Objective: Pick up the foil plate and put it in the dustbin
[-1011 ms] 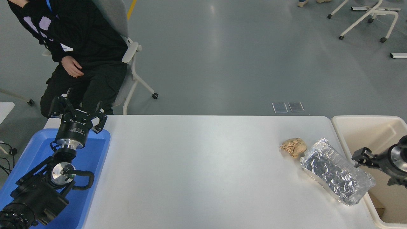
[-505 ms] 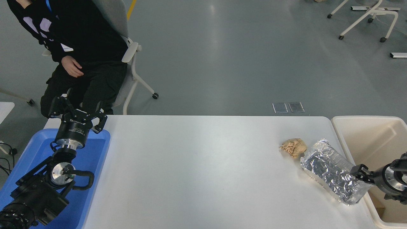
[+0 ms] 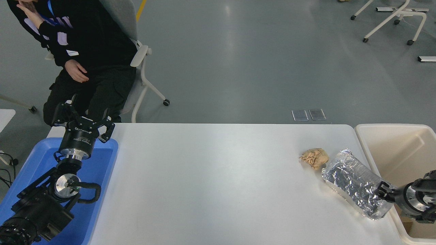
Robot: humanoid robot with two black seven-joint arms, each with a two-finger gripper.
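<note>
Head view: foil plate (image 3: pixel 354 183) lay skewed at counter's (image 3: pixel 211 183) right edge, near end just beside dustbin (image 3: pixel 366 136) rim, likely staged there for short transfer. Tan paper ball (image 3: pixel 314 157) touched plate's far end. Your right gripper (image 3: pixel 382 192) reached in low over bin rim, tips at plate's near end; jaws' state you couldn't tell, plate not seen lifted. Left gripper (image 3: pixel 82 119), jaws spread, sat parked over blue tray (image 3: pixel 102 170) at left edge, clear of work. Person (image 3: pixel 85 51) sat beyond far-left corner.

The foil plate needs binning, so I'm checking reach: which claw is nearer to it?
Right. The right claw is at the foil plate's near right end; the left claw sits far across the table above the blue tray.
</note>
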